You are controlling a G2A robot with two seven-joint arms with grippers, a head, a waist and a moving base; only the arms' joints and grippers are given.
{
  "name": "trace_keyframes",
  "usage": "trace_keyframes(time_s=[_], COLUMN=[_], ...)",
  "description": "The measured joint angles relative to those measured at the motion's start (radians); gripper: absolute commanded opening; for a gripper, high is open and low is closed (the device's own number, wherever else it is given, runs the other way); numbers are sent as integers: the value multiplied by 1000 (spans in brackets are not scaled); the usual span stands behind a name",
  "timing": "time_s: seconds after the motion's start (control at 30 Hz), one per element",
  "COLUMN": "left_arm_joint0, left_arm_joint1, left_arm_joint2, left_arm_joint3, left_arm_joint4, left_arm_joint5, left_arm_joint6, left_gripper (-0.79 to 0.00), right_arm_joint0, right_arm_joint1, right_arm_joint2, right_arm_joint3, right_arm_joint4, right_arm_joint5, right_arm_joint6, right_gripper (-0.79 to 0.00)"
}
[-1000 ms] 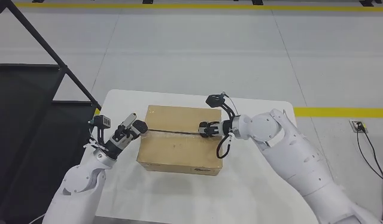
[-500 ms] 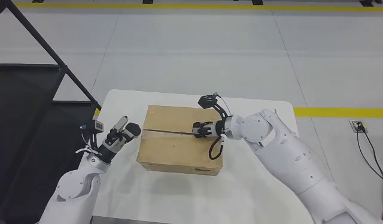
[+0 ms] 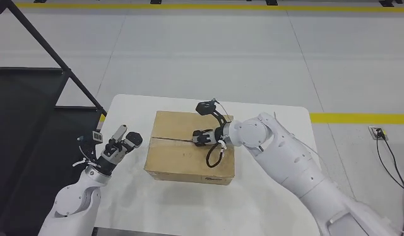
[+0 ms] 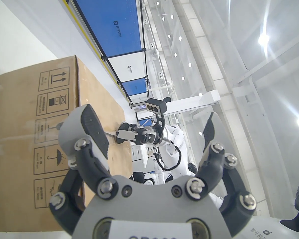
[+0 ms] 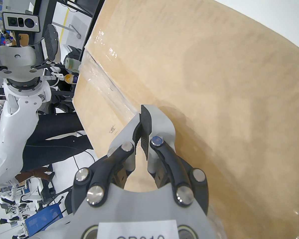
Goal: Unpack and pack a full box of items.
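Right, my read is that the step in hand is cutting the tape so the flaps can lift. The right claw (image 5: 142,123) is pinched closed with nothing in it, its tips down on the seam (image 5: 107,83) about halfway along the top of the box (image 3: 189,144). To do this well I would hold the tips square on the seam line and press only hard enough to part the film. Too deep risks catching whatever is packed beneath, and too light will skate over the gloss. I would draw in one straight line toward the box end nearest the left claw (image 3: 126,134). That claw is spread open and empty just off that end, clear of the cardboard. If the box starts to slide, that is the one to brace it with.

As for the box, it is plain brown cardboard, sitting flat on the white tabletop (image 3: 271,192), with bare surface showing all round it. Both top flaps are shut and meet along the middle, where a strip of clear shiny tape covers the join. Handling symbols are printed in a column on the end that faces the left claw. I cannot tell whether the tape behind the right claw is already parted, because the arm hides it.
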Motion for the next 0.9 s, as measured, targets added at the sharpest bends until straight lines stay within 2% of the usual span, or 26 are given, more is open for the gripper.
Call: trace_keyframes(time_s=[0.47, 0.9], left_arm_joint0=[27, 40], left_arm_joint1=[6, 11], left_arm_joint2=[-35, -54], left_arm_joint3=[14, 15], left_arm_joint4=[-33, -53], left_arm_joint5=[-18, -20], left_arm_joint6=[-27, -46], left_gripper=[0, 0], right_arm_joint0=[81, 131], right_arm_joint1=[-125, -241], right_arm_joint2=[-102, -159], right_arm_joint3=[163, 310], right_arm_joint4=[39, 45], right_arm_joint5=[-27, -110], right_arm_joint6=[-67, -155], right_gripper=[-785, -785])
